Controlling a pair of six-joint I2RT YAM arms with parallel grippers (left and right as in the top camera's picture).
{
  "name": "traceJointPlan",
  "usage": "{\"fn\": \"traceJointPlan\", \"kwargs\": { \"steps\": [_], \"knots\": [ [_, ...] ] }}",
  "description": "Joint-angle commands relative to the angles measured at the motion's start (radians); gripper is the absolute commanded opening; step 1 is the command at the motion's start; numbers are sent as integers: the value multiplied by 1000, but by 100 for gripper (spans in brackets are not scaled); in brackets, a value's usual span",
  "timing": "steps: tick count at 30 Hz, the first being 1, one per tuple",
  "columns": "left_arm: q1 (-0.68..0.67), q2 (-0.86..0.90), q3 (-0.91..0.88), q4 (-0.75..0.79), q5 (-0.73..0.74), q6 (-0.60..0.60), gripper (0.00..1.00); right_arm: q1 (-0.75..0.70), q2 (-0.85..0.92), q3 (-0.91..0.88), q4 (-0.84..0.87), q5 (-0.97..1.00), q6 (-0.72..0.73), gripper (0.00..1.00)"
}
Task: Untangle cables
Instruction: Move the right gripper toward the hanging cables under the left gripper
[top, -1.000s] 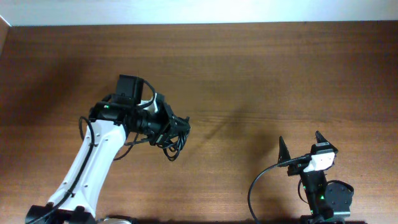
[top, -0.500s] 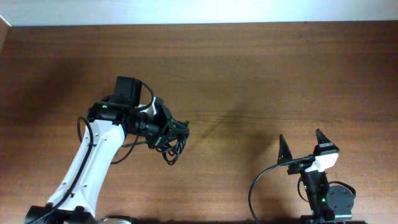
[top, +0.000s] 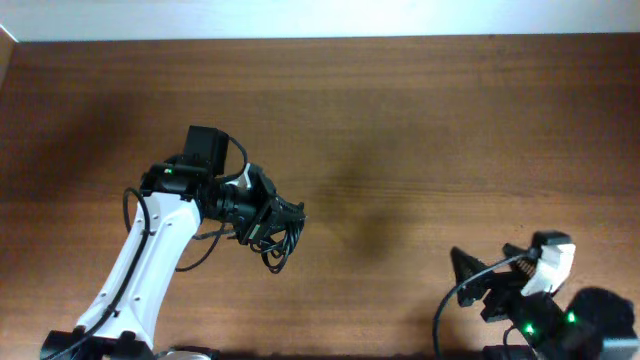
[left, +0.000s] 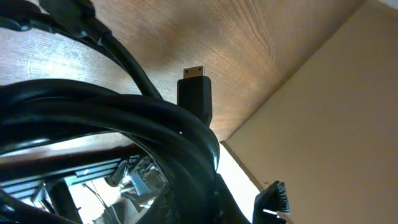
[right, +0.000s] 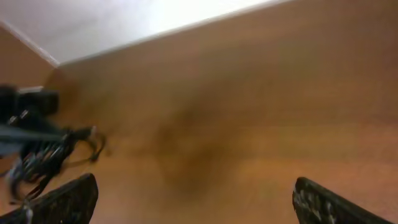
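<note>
Change: the right arm has swung toward the counter's (top: 420, 120) near right corner, taking the right end effector (top: 487, 262) higher and closer to the near edge. The left arm has barely shifted.
Overhead: the left end effector (top: 288, 215) is clamped narrow on the cables (top: 275, 245), a bunched black tangle left of centre with loops drooping below it. The right end effector is well apart from it, spread wide and empty.
Left wrist: thick dark loops of cable crowd the lens and hide most of the end effector. One plug (left: 197, 93) sticks up with its metal tip on top. A beige board (left: 336, 124) borders the wood.
Right wrist: the picture is blurred. The two fingers (right: 68, 199) sit at the lower corners with bare wood between them, and the tangle shows small at far left.
</note>
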Motion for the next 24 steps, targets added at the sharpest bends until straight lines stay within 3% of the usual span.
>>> {"fn": "traceJointPlan", "kwargs": {
  "steps": [1,4,9,15,19,24],
  "knots": [
    [5,-24,18,-3,26,-123,0,-6,123,37,-4,-270,5,99],
    [5,-24,18,-3,27,-196,0,-5,188,37,-5,-283,9,99],
    [5,-24,18,-3,76,-356,0,-5,221,37,13,-470,8,99],
    [5,-24,18,66,289,-539,0,-5,221,37,129,-622,9,99],
    [5,-24,18,155,390,-610,0,-5,222,37,243,-622,57,99],
    [5,-24,18,164,393,-657,0,-5,335,37,293,-691,89,99]
  ]
}}
